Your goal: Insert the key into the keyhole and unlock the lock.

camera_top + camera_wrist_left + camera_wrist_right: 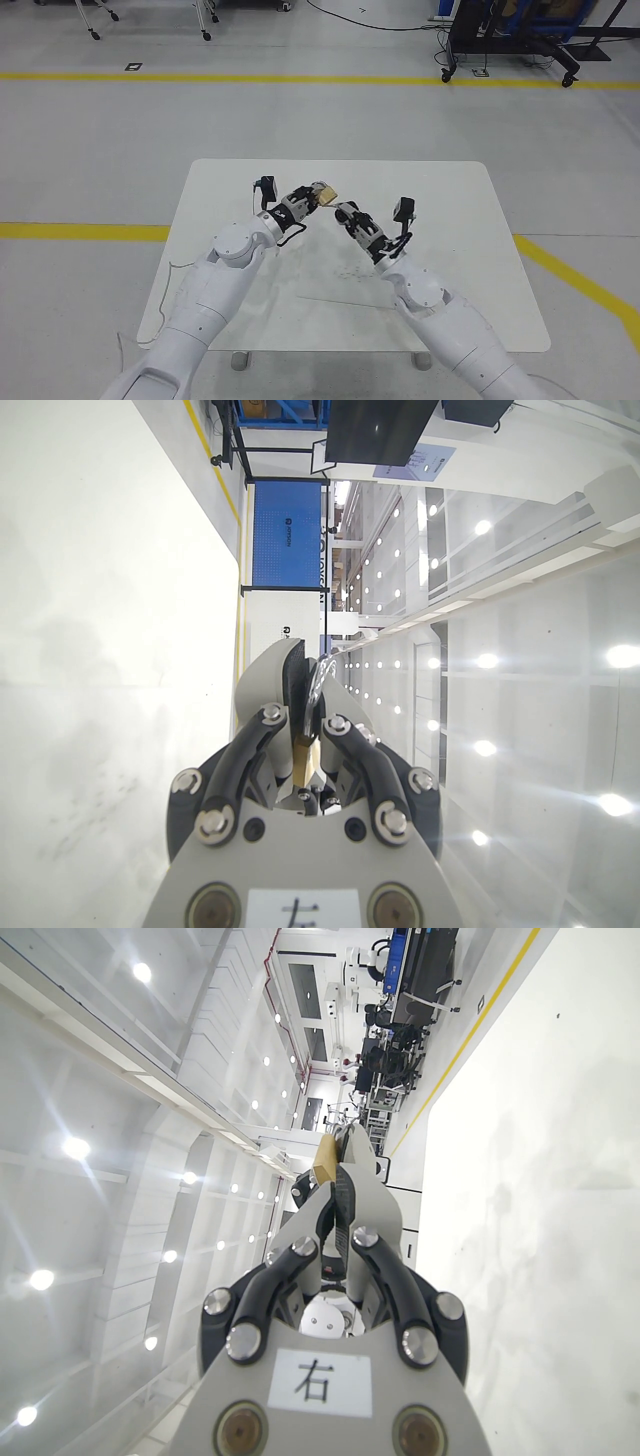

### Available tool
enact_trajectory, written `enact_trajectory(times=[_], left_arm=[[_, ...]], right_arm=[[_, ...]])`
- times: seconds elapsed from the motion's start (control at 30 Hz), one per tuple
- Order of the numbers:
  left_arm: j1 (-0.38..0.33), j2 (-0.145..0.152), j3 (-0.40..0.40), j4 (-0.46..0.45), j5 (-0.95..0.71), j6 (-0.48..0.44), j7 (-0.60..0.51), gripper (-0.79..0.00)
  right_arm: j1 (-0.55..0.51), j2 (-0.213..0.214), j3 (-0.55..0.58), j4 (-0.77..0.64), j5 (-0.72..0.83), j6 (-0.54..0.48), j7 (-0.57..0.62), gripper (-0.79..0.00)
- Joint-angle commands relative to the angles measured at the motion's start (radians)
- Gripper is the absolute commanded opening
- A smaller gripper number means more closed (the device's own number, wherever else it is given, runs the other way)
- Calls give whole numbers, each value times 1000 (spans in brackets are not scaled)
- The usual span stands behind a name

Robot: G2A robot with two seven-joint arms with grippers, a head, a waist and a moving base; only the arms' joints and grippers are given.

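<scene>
Above the middle of the white table [450, 300], my left gripper [316, 196] is shut on a small brass padlock [325, 191]. In the left wrist view the padlock's brass body [306, 762] sits deep between the fingers [280, 680], and its silver shackle [320, 675] pokes out past the tips. My right gripper [344, 211] faces it from the right, fingers pressed together on the key, which stays almost hidden between the pads. In the right wrist view the tips of this gripper [334, 1180] stop just short of the padlock [325, 1160].
Both arms meet over the table, with bare tabletop around them and faint scuff marks [355, 270] near the right arm. The table's far edge [340, 162] lies just beyond the grippers. Past it is grey floor with yellow lines [300, 78].
</scene>
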Motion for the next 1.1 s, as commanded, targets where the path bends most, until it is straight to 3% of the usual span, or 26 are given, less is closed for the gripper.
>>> enact_trajectory(times=[0.0, 0.1, 0.37, 0.63, 1.07], left_arm=[[0, -1, -2, 0, 1, -2, 4, -785], [1, -2, -3, 0, 2, -1, 8, -785], [2, -5, -10, 6, -26, 44, 2, -785], [-14, -10, -3, 31, -58, 150, -38, -785], [-19, -13, -6, 42, -62, 170, -43, -785]], right_arm=[[-2, -2, -1, -6, -14, -1, -1, -785], [-8, -5, 4, -14, -42, -8, -17, -785], [-43, -11, 23, -47, -378, -58, -284, -785], [-47, -18, -12, -57, -781, 58, -393, -785], [-49, -37, -9, -21, -848, 75, -420, -785]])
